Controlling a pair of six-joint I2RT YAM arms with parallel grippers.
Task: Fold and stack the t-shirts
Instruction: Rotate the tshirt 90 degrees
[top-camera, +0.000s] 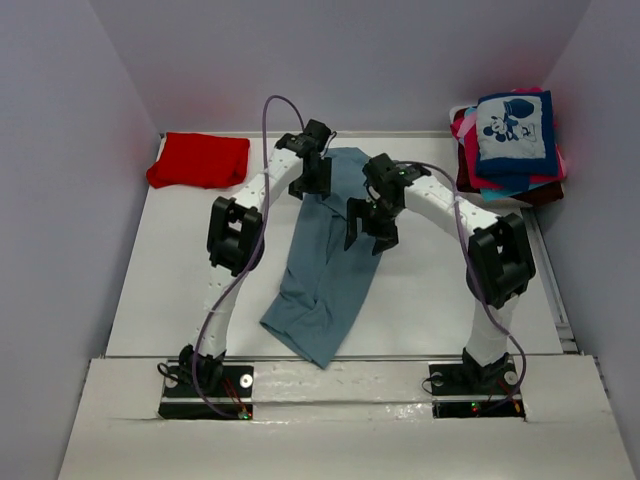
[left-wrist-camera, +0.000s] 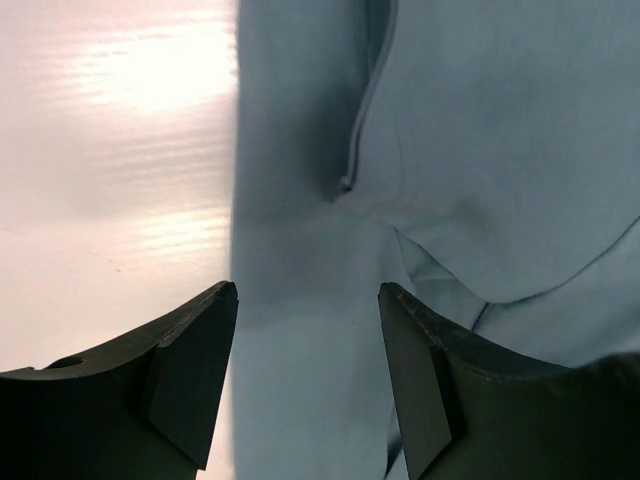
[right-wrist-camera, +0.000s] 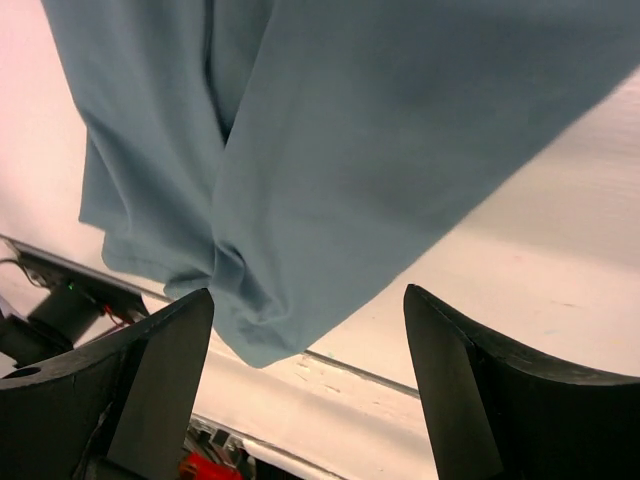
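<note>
Grey-blue t-shirt (top-camera: 325, 270): is lying unfolded and rumpled in a long diagonal strip down the middle of the tabletop (top-camera: 430, 300), its far end between the two arms and its near corner reaching the front edge.
Fabric detail: a hemmed edge and several soft folds are showing in the left wrist view; in the right wrist view the cloth is bunching towards a rounded corner near the front edge.
Left end effector (top-camera: 312, 180): is hovering over the far end of the grey-blue t-shirt with its fingers (left-wrist-camera: 190, 350) standing apart and nothing pinched between them.
Right end effector (top-camera: 370, 228): is hanging over the shirt's right edge, a little nearer than the left one, with its fingers (right-wrist-camera: 160, 380) spread wide and gripping nothing.
Red t-shirt (top-camera: 198, 160): is sitting folded in the far left corner, well apart from the grey-blue one.
Stack of folded t-shirts (top-camera: 510, 175): is resting in the far right corner, with pink, teal and maroon layers peeking out.
Navy t-shirt (top-camera: 515, 128): is lying folded on top of that stack, its cartoon-mouse print facing up.
Arm bases (top-camera: 205, 385): are sitting side by side on the near ledge.
</note>
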